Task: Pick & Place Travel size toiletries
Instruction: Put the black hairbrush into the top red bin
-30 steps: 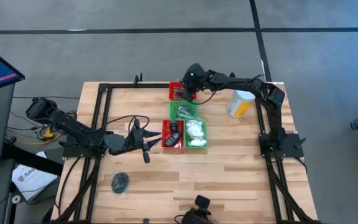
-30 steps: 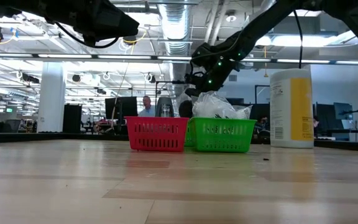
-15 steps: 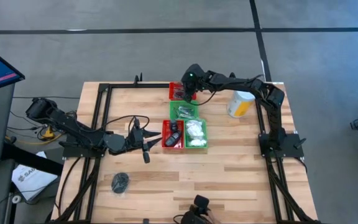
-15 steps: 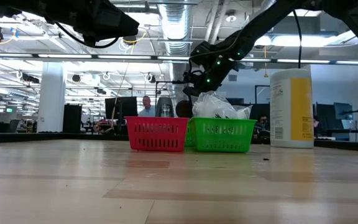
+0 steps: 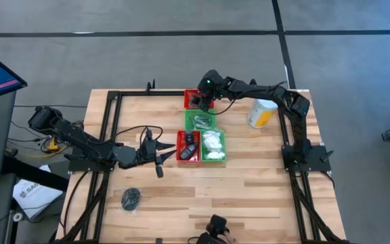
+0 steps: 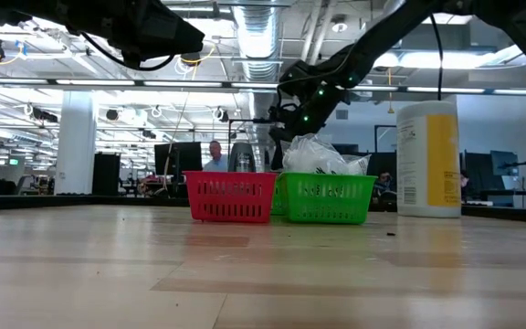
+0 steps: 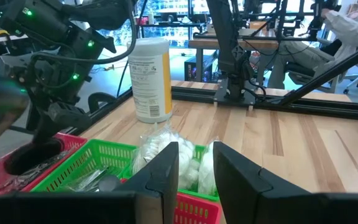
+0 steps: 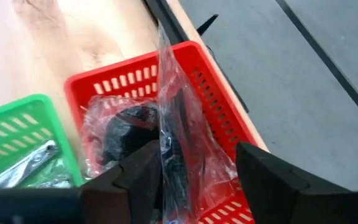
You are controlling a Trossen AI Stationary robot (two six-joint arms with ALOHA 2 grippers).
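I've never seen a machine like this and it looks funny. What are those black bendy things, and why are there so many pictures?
Those are two robot arms at a wooden table, each ending in two fingers. One picture looks down from above, one looks across from table height, and two come from cameras on the arms' wrists. The table holds small red and green baskets of packets, a yellow canister and one dark packet lying alone. The right gripper hangs over the far red basket, fingers apart, with a clear packet standing between them; I can't tell if it is gripped or just let go. The left gripper waits beside the near red basket, fingers nearly together, holding nothing.
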